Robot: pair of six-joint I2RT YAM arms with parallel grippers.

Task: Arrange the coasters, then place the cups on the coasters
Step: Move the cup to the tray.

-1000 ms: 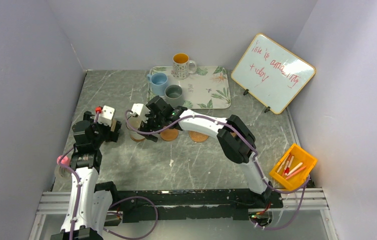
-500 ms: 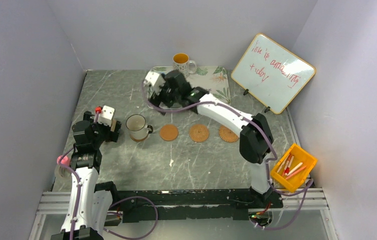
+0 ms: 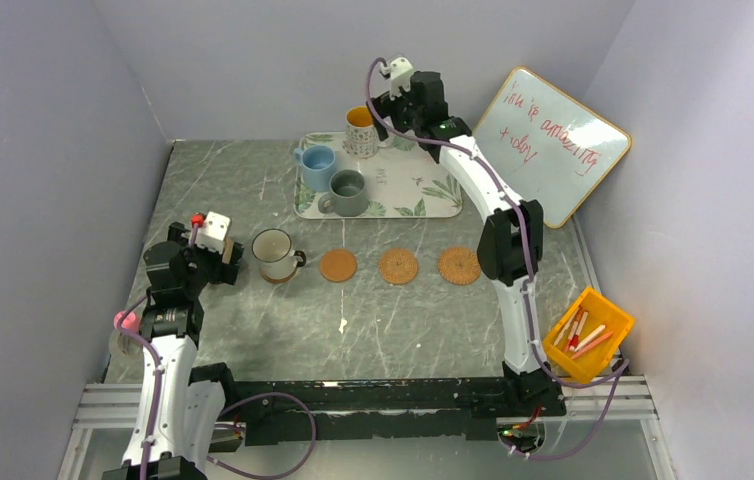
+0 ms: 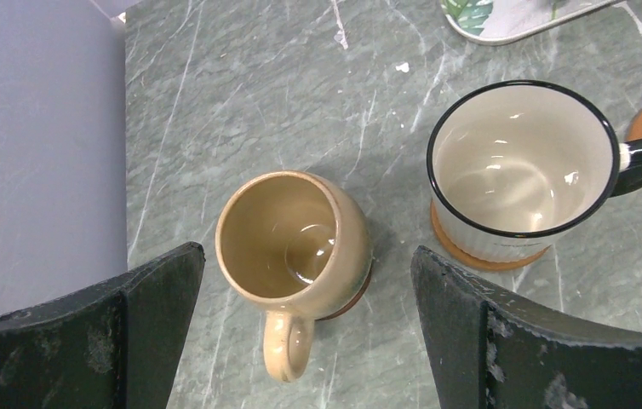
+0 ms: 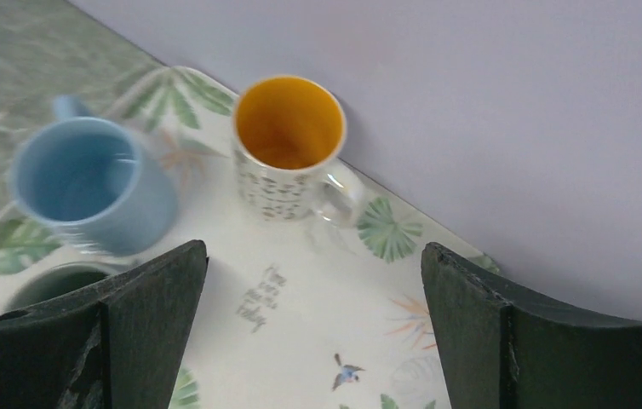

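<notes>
Rounded tan mug (image 4: 294, 243) and white black-rimmed mug (image 4: 518, 162) on coasters (image 4: 475, 256), left fingers (image 4: 151, 315) and right fingers (image 5: 143, 315) spread open

Robot lab cell: plain partition walls (image 3: 53, 150), marble-look tabletop (image 3: 403, 320), aluminium mounting rail (image 3: 353, 398), propped whiteboard (image 3: 546, 145).

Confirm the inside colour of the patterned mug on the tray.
The patterned mug is orange-yellow inside; the right wrist view shows it best.

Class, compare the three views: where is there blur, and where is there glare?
Right wrist view: the blue mug is smeared, the patterned mug crisper. Left wrist view: sharp, with bright highlights inside the white mug. Top view: evenly lit, no harsh shadows.
</notes>
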